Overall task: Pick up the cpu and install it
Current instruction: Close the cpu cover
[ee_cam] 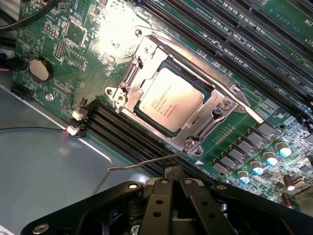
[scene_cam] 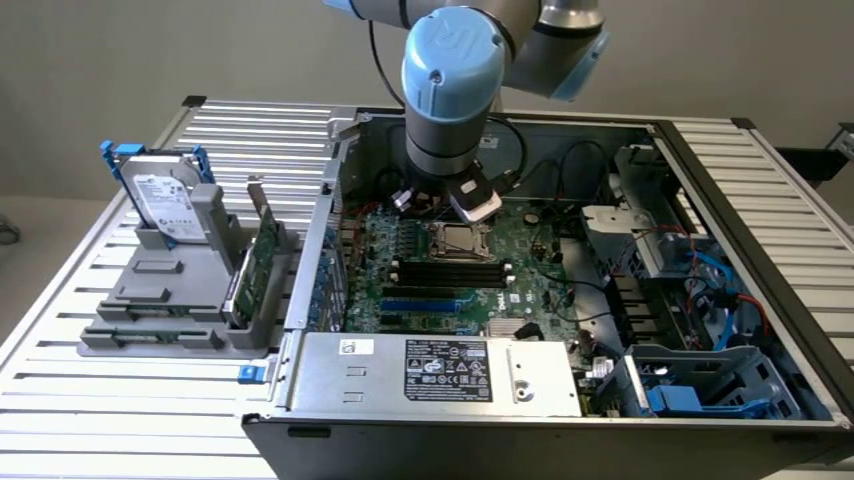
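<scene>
Closest to the wrist lens, the gripper (ee_cam: 173,169) is seen with its black fingers brought together, tip against tip. Nothing is held between them. It hangs just above the board, near one edge of the socket.

Noted largest to smallest:
- Computer case (scene_cam: 534,445), opened and laid flat on a slatted table (scene_cam: 134,420), is entered by the arm from above.
- Motherboard (scene_cam: 541,285) is exposed on the case floor.
- Socket frame (ee_cam: 222,105), bright metal, is set around the chip.
- The cpu (ee_cam: 171,100) is seated square in the socket, silver top up with its print legible. It is well apart from the fingertips.
- Lever (ee_cam: 146,160), a thin wire rod, juts out past the frame's corner toward the gripper.

Progress, as judged: the pick-up and the placing are taken as done, since the chip lies flat in its seat and the gripper is empty. Whether the frame is clamped cannot be settled. The lever looks loose, so latching may be what is left.

Between the views: the exterior view supplies the wider layout — the hard drive (scene_cam: 167,205) standing upright in a grey fixture (scene_cam: 160,290) at its left, outside the case, and the power supply (scene_cam: 441,372) along the near wall. The wrist view supplies the detail at the socket, namely the chip's seating, the lever's position and the closed fingertips.
</scene>
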Controlling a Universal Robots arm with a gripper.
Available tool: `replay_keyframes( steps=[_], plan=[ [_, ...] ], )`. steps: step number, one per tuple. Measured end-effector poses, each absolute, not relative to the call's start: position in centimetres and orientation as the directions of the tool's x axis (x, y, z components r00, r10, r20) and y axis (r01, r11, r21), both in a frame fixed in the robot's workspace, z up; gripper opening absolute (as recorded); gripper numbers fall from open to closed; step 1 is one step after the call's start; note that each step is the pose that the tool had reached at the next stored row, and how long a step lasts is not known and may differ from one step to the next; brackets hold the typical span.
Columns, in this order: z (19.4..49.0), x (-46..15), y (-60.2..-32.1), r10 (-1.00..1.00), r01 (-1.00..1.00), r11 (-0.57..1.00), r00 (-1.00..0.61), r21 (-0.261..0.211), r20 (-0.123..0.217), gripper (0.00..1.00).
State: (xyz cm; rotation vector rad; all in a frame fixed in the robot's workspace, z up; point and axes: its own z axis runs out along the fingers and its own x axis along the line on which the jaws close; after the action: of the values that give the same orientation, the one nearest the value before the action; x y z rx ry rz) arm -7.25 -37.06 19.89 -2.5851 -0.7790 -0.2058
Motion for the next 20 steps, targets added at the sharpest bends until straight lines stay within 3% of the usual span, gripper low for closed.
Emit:
replay_keyframes(
  steps=[20],
  plan=[
    [19.83, -7.25, -37.06, 0.492, 0.56, -0.749, 0.828, -0.353, 0.269, 0.11]
  ],
)
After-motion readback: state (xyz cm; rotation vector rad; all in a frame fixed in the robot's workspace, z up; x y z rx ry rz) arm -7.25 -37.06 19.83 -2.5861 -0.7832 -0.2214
